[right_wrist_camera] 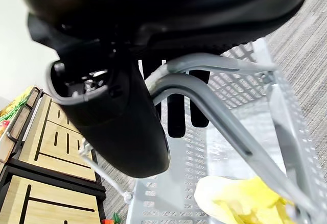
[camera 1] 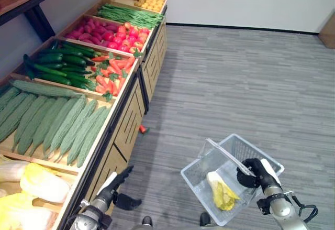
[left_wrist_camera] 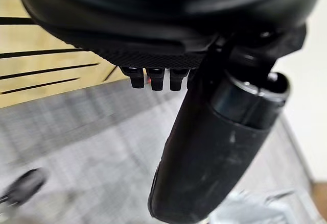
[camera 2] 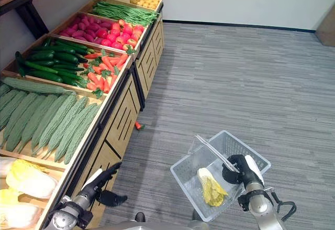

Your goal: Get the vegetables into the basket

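My right hand (camera 1: 252,173) is shut on the grey handles (right_wrist_camera: 214,117) of a clear plastic basket (camera 1: 198,182), which hangs over the floor at the lower right. One pale yellow cabbage (camera 1: 221,192) lies inside the basket (right_wrist_camera: 168,193). My left hand (camera 1: 118,184) hovers at the lower left beside the front of the wooden produce stand, fingers straight, holding nothing. More yellow cabbages (camera 1: 43,184) lie in the nearest bin, just left of that hand. My left thumb (left_wrist_camera: 214,152) hangs above bare floor.
The stand (camera 1: 125,120) runs along the left with bins of bitter gourds (camera 1: 57,120), cucumbers (camera 1: 63,62), carrots (camera 1: 112,72), tomatoes (camera 1: 128,37), green beans (camera 1: 131,15) and potatoes (camera 1: 149,2). One small carrot (camera 1: 142,129) lies on the grey floor by the stand.
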Tool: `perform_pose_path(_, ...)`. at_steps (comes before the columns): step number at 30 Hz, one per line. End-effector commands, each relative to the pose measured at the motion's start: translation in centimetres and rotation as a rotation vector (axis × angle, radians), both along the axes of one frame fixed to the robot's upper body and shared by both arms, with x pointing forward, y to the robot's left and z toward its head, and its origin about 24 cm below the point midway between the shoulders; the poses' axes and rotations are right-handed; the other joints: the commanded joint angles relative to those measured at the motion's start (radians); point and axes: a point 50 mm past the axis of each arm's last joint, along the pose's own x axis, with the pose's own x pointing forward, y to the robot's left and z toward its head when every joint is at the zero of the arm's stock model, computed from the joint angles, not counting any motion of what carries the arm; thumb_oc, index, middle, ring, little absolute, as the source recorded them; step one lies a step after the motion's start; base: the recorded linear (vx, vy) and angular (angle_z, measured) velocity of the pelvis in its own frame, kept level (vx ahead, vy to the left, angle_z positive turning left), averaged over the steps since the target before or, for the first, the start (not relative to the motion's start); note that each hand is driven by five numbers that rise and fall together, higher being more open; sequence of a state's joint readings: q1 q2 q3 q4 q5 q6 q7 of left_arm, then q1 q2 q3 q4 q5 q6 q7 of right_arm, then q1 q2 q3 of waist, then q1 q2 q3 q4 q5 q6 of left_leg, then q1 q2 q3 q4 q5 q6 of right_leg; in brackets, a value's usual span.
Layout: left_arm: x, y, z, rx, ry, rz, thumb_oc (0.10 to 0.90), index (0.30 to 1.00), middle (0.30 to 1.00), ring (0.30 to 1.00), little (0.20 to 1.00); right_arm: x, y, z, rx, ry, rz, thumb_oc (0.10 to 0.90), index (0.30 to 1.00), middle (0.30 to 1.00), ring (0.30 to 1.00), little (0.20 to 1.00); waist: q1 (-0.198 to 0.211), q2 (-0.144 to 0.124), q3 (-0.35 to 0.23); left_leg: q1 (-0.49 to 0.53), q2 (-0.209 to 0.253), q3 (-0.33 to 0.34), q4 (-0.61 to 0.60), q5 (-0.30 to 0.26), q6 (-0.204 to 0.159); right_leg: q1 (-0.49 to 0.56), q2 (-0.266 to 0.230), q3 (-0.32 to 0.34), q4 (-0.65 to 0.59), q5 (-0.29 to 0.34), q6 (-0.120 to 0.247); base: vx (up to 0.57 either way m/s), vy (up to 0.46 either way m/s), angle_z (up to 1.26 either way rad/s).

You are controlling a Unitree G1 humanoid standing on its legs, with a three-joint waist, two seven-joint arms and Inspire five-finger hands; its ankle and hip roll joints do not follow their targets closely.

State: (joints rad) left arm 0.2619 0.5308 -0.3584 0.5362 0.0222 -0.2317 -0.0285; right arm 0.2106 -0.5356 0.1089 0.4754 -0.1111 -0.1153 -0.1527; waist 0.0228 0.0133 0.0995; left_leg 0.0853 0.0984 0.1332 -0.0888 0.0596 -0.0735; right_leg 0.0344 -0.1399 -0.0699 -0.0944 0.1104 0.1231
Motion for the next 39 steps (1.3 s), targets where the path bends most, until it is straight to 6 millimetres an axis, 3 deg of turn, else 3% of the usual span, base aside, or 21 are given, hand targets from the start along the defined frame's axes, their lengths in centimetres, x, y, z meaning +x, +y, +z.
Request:
perform_pose_path(1,2.2,0.5,0.2,0.078,-0.061,-0.054,0.9,1.0,1.0,1.0,1.0,4.0,-1.4,4.9,-0.053,-0.307,0.003,0.4,0.3,0.3,0.3,0.3,0.0,-0.041,-0.051,-0.025,-0.02,-0.063,0.007,-0.029,0.001,0.006,-0.002,-0.029,0.007,-0.045,0.039,0.0,0.0,0.0)
perform_pose_path(2,0.8,1.0,-1.5,0.119,0.026,-0.012,0.9,1.0,1.0,1.0,1.0,3.5,-1.6,4.6,-0.056,-0.292,-0.013,0.4,0.3,0.3,0.3,0.3,-0.005,-0.041,-0.048,-0.026,-0.019,-0.057,0.007,-0.028,0.0,0.003,-0.001,-0.026,0.007,-0.044,0.039,0.0,0.0,0.0)
perform_pose_path(6,-1.5,1.8,-3.4,0.19,0.143,0.06,0.9,1.0,1.0,1.0,1.0,3.0,-2.0,4.3,-0.08,-0.27,-0.009,0.4,0.3,0.3,0.3,0.3,-0.01,-0.041,-0.042,-0.025,-0.016,-0.049,0.008,-0.028,-0.001,-0.003,0.002,-0.019,0.007,-0.044,0.038,-0.01,0.0,-0.04)
perform_pose_path(15,-4.6,2.7,-5.4,0.272,0.324,0.191,0.9,1.0,1.0,1.0,1.0,3.2,-2.1,4.4,-0.06,-0.265,-0.027,0.4,0.3,0.3,0.3,0.3,-0.021,-0.037,-0.019,-0.025,-0.006,-0.047,0.01,-0.027,-0.008,-0.003,0.011,-0.015,0.011,-0.05,0.025,0.0,-0.007,-0.02)
perform_pose_path(20,-4.0,2.8,-5.3,0.295,0.313,0.222,0.9,1.0,1.0,1.0,1.0,3.8,-2.1,4.7,-0.069,-0.271,-0.013,0.4,0.3,0.3,0.3,0.3,-0.024,-0.028,0.02,-0.041,0.014,-0.058,0.019,-0.019,-0.01,-0.058,0.021,-0.018,0.112,-0.092,0.008,-0.05,-0.048,0.01)
perform_pose_path(23,-2.9,3.2,-5.0,0.291,0.275,0.283,0.9,1.0,1.0,1.0,1.0,4.4,-1.7,5.6,-0.074,-0.303,0.014,0.4,0.3,0.3,0.3,0.3,-0.031,-0.017,0.059,-0.067,0.042,-0.08,0.037,-0.003,-0.018,-0.135,0.048,-0.027,0.246,-0.158,-0.013,-0.02,-0.149,0.04)
perform_pose_path(28,-2.5,3.6,-4.8,0.296,0.264,0.326,0.9,1.0,1.0,1.0,1.0,4.9,-1.5,6.0,-0.07,-0.325,0.031,0.4,0.3,0.3,0.3,0.3,-0.03,-0.019,0.075,-0.107,0.067,-0.094,0.107,-0.005,-0.03,-0.153,0.071,-0.026,0.271,-0.176,-0.034,0.04,-0.176,0.1)
perform_pose_path(30,-2.2,3.3,-4.8,0.305,0.26,0.297,0.9,1.0,1.0,1.0,1.0,5.5,-1.5,6.4,-0.082,-0.335,0.05,0.4,0.3,0.3,0.3,0.3,-0.028,-0.024,0.093,-0.142,0.071,-0.095,0.203,-0.012,-0.039,-0.141,0.078,-0.026,0.261,-0.178,-0.048,0.04,-0.173,0.01)
perform_pose_path(34,-1.9,2.8,-4.9,0.292,0.252,0.302,0.9,1.0,1.0,1.0,1.0,6.1,-1.8,7.0,-0.106,-0.348,0.053,0.4,0.3,0.3,0.3,0.3,-0.007,-0.024,0.125,-0.203,0.017,-0.171,0.308,0.026,-0.035,-0.099,0.083,-0.024,0.235,-0.179,-0.065,0.09,-0.114,-0.03)
perform_pose_path(36,-2.4,2.8,-5.0,0.278,0.259,0.34,0.9,1.0,1.0,1.0,1.0,6.3,-1.7,7.0,-0.097,-0.358,0.044,0.4,0.3,0.3,0.3,0.3,0.02,-0.034,0.119,-0.273,-0.053,-0.241,0.249,0.009,-0.014,-0.07,0.083,-0.011,0.204,-0.179,-0.062,0.17,-0.048,-0.13)
perform_pose_path(39,-2.9,2.9,-5.1,0.278,0.269,0.354,0.9,1.0,1.0,1.0,1.0,6.4,-1.4,6.9,-0.091,-0.36,0.05,0.4,0.3,0.3,0.3,0.3,0.038,-0.036,0.113,-0.313,-0.067,-0.272,0.201,0.042,-0.007,-0.048,0.092,0.001,0.192,-0.19,-0.061,0.21,0.001,0.01)
